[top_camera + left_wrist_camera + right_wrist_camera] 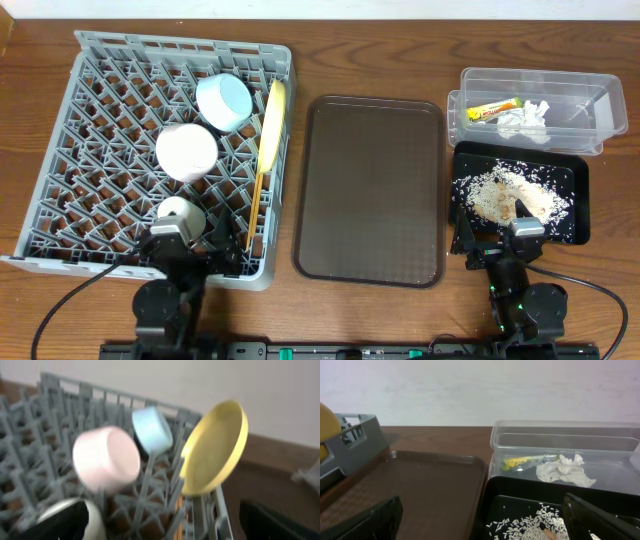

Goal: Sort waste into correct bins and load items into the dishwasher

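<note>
Black-fingered, the left gripper stands wide apart and holds nothing. It hangs over the near edge of the rack, just beside the cup. The right gripper is also wide apart and empty, at the near edge of the black tray.

I judge the sorting as nearly finished, so the danger is now in pulling away. The plate stands on its edge at the right side of the rack, leaning a little. A knock from the left arm could tip it over. The chopsticks lie loose between the pegs beside it and could slip through the lattice. A careless move of the right arm could push rice out of the shallow tray.

The pink bowl and blue bowl lie tilted on the pegs. The wrapper and napkin lie in the tub. The brown tray carries nothing.
</note>
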